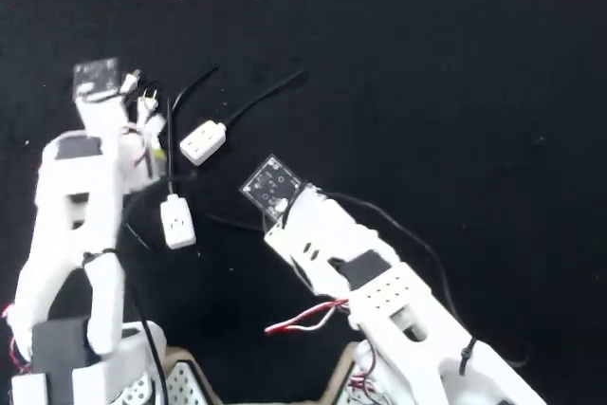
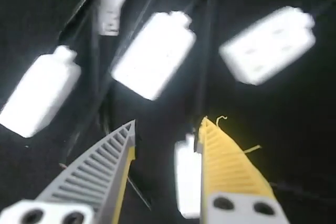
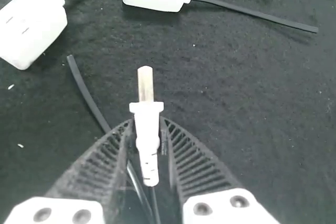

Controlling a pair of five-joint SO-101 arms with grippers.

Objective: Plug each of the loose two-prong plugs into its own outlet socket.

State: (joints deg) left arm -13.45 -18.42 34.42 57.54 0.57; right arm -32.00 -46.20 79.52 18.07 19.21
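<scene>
The black cloth-covered bench (image 1: 455, 92) carried a few things, all on its left half. One white block-shaped outlet socket (image 1: 202, 139) lay there at a slant, and its thin black cord (image 1: 266, 94) ran away toward the far side. A second white socket (image 1: 177, 221) lay nearer, well apart from the first. Two small white two-prong plugs (image 1: 147, 101) lay close together further left.

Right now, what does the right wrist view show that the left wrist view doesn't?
Right wrist only: black fingers shut on a white two-prong plug, prongs pointing away. Left wrist only: grey and yellow fingers standing apart, a blurred white piece beside the yellow one. Both: white plastic outlet sockets, black cords, black cloth.
</scene>
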